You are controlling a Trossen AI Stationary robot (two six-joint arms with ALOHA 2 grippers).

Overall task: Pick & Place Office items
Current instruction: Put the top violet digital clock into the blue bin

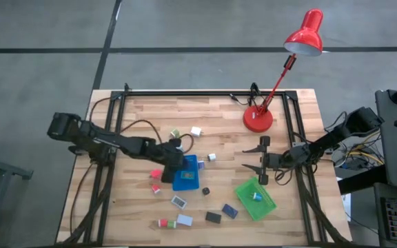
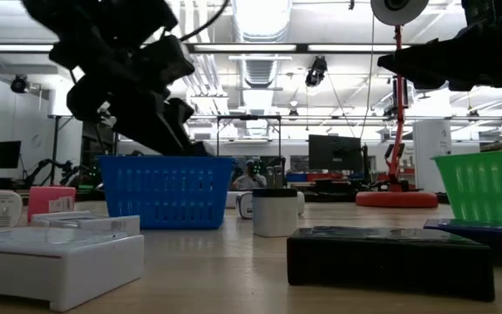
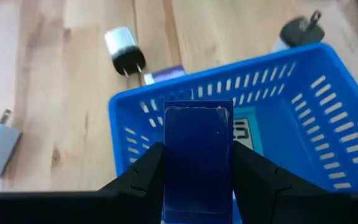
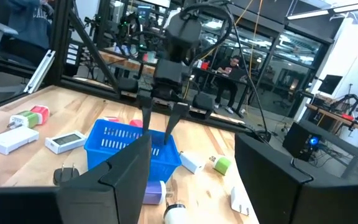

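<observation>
My left gripper reaches in from the table's left and hangs over the left end of the blue tray, shut on a navy block. The tray holds a labelled item. My right gripper stands open, nothing between its fingers, above the table just beyond the green tray, which holds a small white and blue item. Several office items lie flat on the wood around the trays: a white block, a red one, a black one, a navy one. My left gripper pinches the navy block by its two long sides between its two fingers. The fingers slant down from the table's left and lie along the block, whose far end sticks out past them. The block is lifted clear, above the blue tray's far left part.
A red desk lamp stands at the far right, its base on the table and its head beyond the far edge. Plug adapters lie beside the blue tray. A black frame rail runs along the far edge.
</observation>
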